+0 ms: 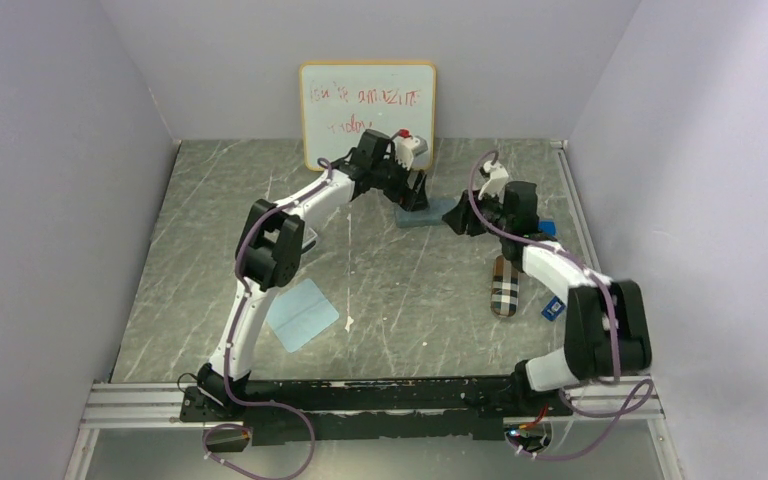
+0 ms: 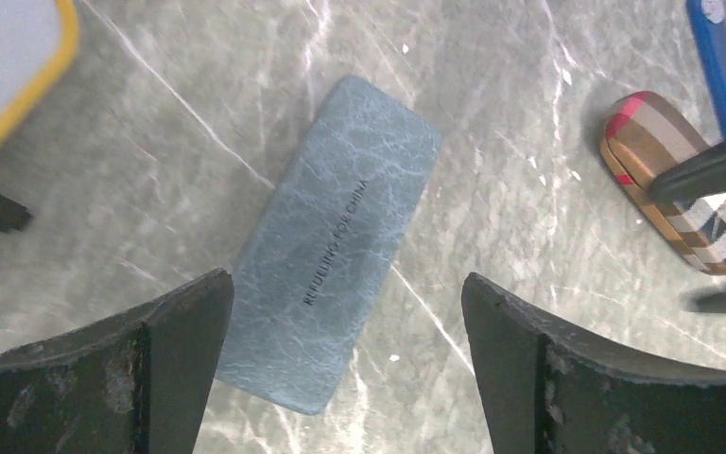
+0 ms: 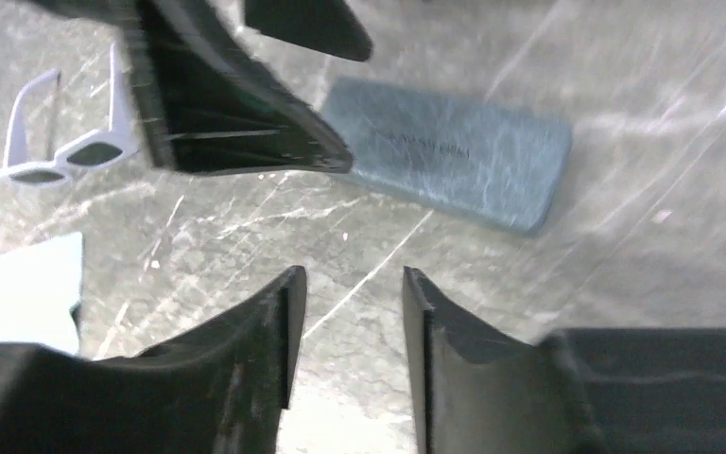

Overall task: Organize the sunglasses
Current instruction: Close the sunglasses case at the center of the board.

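The white-framed sunglasses (image 3: 66, 142) with dark lenses lie open on the table, seen at the left of the right wrist view. The thin brown pair is out of view. My left gripper (image 1: 418, 195) is open and empty, hovering over the near end of the closed grey-blue case (image 2: 336, 246). In the left wrist view the left gripper (image 2: 345, 284) straddles that case's near end. My right gripper (image 1: 457, 222) is open with a narrower gap and empty, just right of the case (image 1: 430, 214). In its own view the right gripper (image 3: 353, 274) is over bare table in front of the case (image 3: 454, 156).
A plaid case (image 1: 505, 285) lies closed at the right, also in the left wrist view (image 2: 681, 180). A light-blue cloth (image 1: 302, 313) lies front left. Small blue items (image 1: 553, 308) sit by the right arm. A whiteboard (image 1: 367, 113) stands at the back wall.
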Action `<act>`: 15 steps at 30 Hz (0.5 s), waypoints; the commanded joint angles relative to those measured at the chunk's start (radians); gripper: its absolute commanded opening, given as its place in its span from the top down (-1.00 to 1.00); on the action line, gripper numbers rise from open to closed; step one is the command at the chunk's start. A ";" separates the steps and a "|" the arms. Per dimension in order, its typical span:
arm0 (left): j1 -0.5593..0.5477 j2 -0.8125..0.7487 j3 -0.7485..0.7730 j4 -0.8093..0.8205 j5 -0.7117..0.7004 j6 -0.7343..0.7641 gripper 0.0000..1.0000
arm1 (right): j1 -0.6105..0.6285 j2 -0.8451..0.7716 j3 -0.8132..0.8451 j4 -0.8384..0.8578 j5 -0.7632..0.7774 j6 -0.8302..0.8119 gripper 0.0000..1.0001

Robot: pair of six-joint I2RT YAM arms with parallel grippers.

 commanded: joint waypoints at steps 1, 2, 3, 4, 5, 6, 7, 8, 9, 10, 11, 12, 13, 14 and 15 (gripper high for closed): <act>-0.016 -0.039 0.102 -0.071 -0.055 0.198 -0.92 | -0.004 -0.175 0.034 -0.196 -0.022 -0.336 -0.05; -0.025 -0.025 0.125 -0.094 -0.059 0.251 -0.93 | -0.010 -0.203 0.043 -0.236 -0.004 -0.372 -0.15; -0.039 -0.009 0.156 -0.125 -0.078 0.300 -0.93 | -0.020 -0.228 0.047 -0.263 0.006 -0.390 -0.24; -0.051 -0.001 0.172 -0.142 -0.109 0.351 -0.93 | -0.036 -0.255 0.049 -0.284 0.009 -0.398 -0.36; -0.061 0.007 0.184 -0.157 -0.122 0.400 -0.93 | -0.055 -0.278 0.049 -0.302 0.009 -0.405 -0.78; -0.071 0.016 0.195 -0.171 -0.135 0.442 -0.93 | -0.073 -0.301 0.053 -0.315 0.015 -0.409 -0.97; -0.079 0.023 0.200 -0.182 -0.150 0.478 -0.93 | -0.103 -0.322 0.054 -0.321 0.016 -0.413 -0.99; -0.086 0.030 0.206 -0.192 -0.159 0.503 -0.93 | -0.122 -0.341 0.052 -0.319 0.016 -0.411 -1.00; -0.089 0.039 0.213 -0.205 -0.160 0.531 -0.93 | -0.153 -0.360 0.048 -0.312 0.011 -0.402 -1.00; -0.093 0.051 0.222 -0.219 -0.160 0.552 -0.93 | -0.179 -0.377 0.043 -0.302 -0.001 -0.396 -1.00; -0.095 0.062 0.233 -0.237 -0.155 0.573 -0.93 | -0.198 -0.394 0.041 -0.297 -0.009 -0.393 -1.00; -0.097 0.075 0.244 -0.254 -0.154 0.593 -0.93 | -0.212 -0.411 0.040 -0.297 -0.009 -0.394 -1.00; -0.098 0.086 0.254 -0.266 -0.155 0.603 -0.93 | -0.223 -0.423 0.040 -0.297 -0.007 -0.397 -1.00; -0.099 0.097 0.262 -0.278 -0.155 0.618 -0.93 | -0.231 -0.436 0.039 -0.295 -0.002 -0.400 -1.00; -0.098 0.107 0.270 -0.289 -0.155 0.627 -0.93 | -0.241 -0.443 0.037 -0.292 -0.003 -0.400 -1.00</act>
